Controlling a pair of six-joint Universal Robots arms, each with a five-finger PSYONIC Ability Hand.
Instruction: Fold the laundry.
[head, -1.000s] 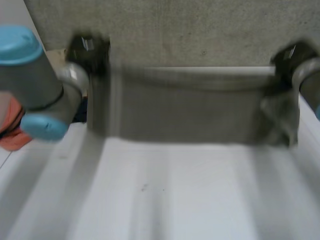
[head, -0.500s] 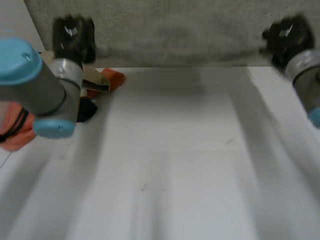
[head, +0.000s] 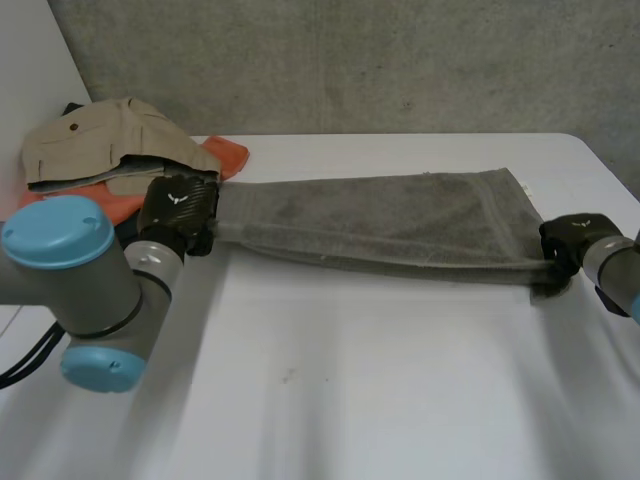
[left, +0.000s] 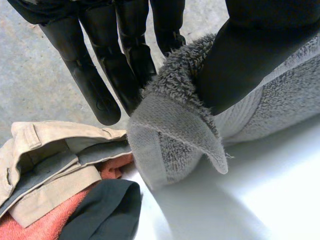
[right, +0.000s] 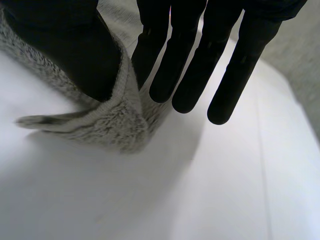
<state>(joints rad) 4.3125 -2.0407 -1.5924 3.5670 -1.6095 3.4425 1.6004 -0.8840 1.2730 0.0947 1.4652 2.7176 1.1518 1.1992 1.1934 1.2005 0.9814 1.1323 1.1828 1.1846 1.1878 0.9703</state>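
Pinching opposite ends of the grey towel (head: 380, 225), apparently thumb against fingers (left: 90, 82), are left hand (head: 178, 210) and right hand (head: 568, 240).

The towel (head: 380, 225) is plain grey, the worktop (head: 350, 380) white. There are a beige garment (head: 110, 140), an orange cloth (head: 228, 156) and a black cloth (left: 107, 210).

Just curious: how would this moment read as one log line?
grey towel: stretched across table | left hand: pinching one end | right hand: pinching other end

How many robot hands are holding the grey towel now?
2. The left robot hand pinches the grey towel at its end beside the clothes pile; the right robot hand pinches the opposite end.
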